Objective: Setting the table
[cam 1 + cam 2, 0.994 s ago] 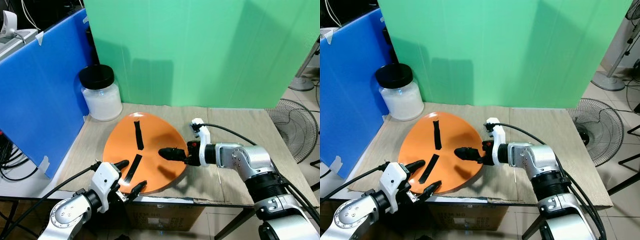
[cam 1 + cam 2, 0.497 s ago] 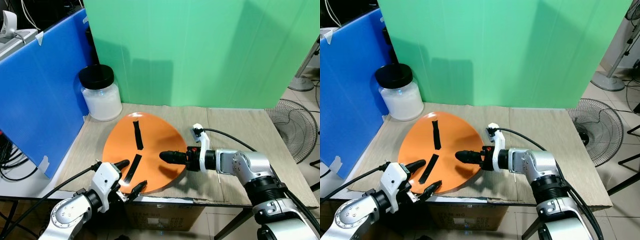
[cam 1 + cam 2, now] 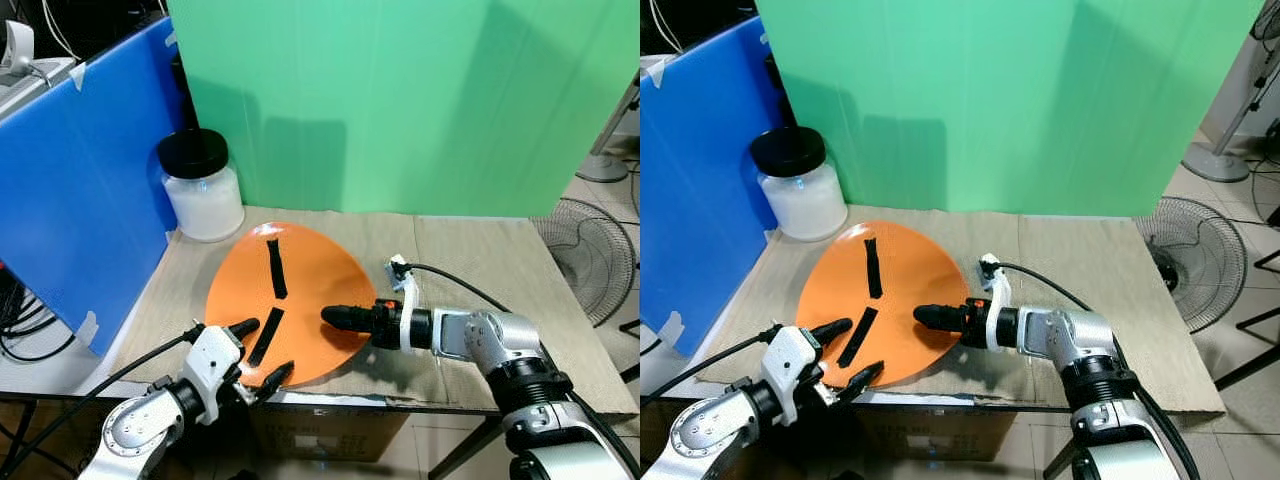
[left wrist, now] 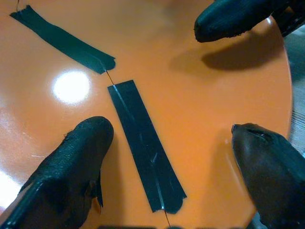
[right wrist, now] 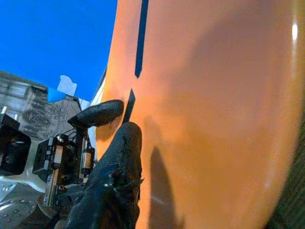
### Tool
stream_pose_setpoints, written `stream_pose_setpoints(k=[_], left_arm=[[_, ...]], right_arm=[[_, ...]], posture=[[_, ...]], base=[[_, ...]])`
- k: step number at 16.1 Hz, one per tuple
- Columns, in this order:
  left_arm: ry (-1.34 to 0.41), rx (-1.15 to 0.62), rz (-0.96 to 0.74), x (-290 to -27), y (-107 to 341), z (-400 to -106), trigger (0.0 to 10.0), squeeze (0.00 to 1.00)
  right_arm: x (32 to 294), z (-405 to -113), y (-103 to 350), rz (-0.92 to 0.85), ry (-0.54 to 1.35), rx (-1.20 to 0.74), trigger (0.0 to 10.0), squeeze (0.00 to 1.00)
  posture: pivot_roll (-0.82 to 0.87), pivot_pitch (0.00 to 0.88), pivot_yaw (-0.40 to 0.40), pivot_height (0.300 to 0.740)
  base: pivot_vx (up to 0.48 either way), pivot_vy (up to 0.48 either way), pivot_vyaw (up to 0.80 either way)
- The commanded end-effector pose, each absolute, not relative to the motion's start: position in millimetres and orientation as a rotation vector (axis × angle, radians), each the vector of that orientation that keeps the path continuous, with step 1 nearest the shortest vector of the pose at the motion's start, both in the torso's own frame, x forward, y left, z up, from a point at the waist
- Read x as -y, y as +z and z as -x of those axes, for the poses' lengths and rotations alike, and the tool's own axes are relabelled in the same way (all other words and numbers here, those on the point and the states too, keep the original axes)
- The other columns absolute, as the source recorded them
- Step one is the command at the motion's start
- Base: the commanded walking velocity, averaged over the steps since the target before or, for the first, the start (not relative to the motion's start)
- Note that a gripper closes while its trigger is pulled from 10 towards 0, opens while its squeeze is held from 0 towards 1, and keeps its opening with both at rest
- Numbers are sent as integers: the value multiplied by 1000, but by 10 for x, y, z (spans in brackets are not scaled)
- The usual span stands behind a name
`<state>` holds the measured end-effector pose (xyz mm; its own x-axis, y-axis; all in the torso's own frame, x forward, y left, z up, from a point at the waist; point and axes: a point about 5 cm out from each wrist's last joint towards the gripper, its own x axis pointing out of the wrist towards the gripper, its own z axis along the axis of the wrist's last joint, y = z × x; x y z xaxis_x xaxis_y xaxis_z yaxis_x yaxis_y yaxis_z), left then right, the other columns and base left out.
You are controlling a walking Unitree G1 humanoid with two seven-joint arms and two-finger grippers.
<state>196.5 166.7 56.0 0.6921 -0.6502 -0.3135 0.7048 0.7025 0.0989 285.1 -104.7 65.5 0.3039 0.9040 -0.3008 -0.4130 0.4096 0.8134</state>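
Note:
An orange plate (image 3: 300,280) with two black tape strips (image 3: 275,268) lies on the paper-covered table (image 3: 480,250). My right gripper (image 3: 338,317) reaches in from the right and is shut on the plate's right rim. One finger (image 5: 114,167) lies on top of the plate; the other is hidden beneath it. My left gripper (image 3: 260,350) stands open at the plate's front edge. Its two fingers (image 4: 71,162) straddle the nearer tape strip (image 4: 143,148) just above the plate.
A white jar with a black lid (image 3: 203,187) stands at the back left of the table. A blue board (image 3: 80,180) walls the left side and a green screen (image 3: 420,100) the back. A floor fan (image 3: 590,250) stands off the right edge.
My right gripper has sunk lower and toward the front edge, and the plate's right rim has come down with it to lie flatter. The left gripper has stayed put.

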Motion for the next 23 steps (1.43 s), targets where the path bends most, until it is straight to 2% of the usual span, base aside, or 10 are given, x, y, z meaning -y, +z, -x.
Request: stream_pose_setpoints(k=[1, 11, 13, 14, 18, 19, 23], left_arm=[[-774, -354, -239, -1685, 413, -1899, 10000, 0], [-737, -270, -274, -1729, 555, -2024, 10000, 0], [-715, -236, -212, -1726, 669, -2061, 10000, 0], [-709, -203, -186, -1718, 760, -2075, 10000, 1000], [-604, 20, -108, -1634, 1285, -2063, 10000, 992], [-568, 106, -43, -1578, 1551, -1973, 10000, 0], [-504, 104, -25, -1581, 1645, -1769, 10000, 0]], right_arm=[[1041, -2817, 621, -721, 970, -862, 0, 0], [1069, -2850, 642, -794, 928, -825, 0, 0], [1084, -2865, 655, -807, 914, -814, 0, 0], [1085, -2872, 667, -815, 909, -805, 0, 0], [1158, -2911, 753, -854, 848, -724, 0, 0], [1312, -2931, 867, -880, 798, -648, 0, 0], [1685, -2888, 1156, -864, 727, -485, 0, 0]], posture=[[-103, 0, -3, 740], [-103, 0, 7, 740], [-103, 0, 7, 740], [-98, 0, 9, 740], [-90, 0, 17, 740], [-79, 0, 17, 740], [-75, 0, 26, 740]], base=[[0, 0, 0], [0, 0, 0], [0, 0, 0], [0, 0, 0], [0, 0, 0], [0, 0, 0], [0, 0, 0]])
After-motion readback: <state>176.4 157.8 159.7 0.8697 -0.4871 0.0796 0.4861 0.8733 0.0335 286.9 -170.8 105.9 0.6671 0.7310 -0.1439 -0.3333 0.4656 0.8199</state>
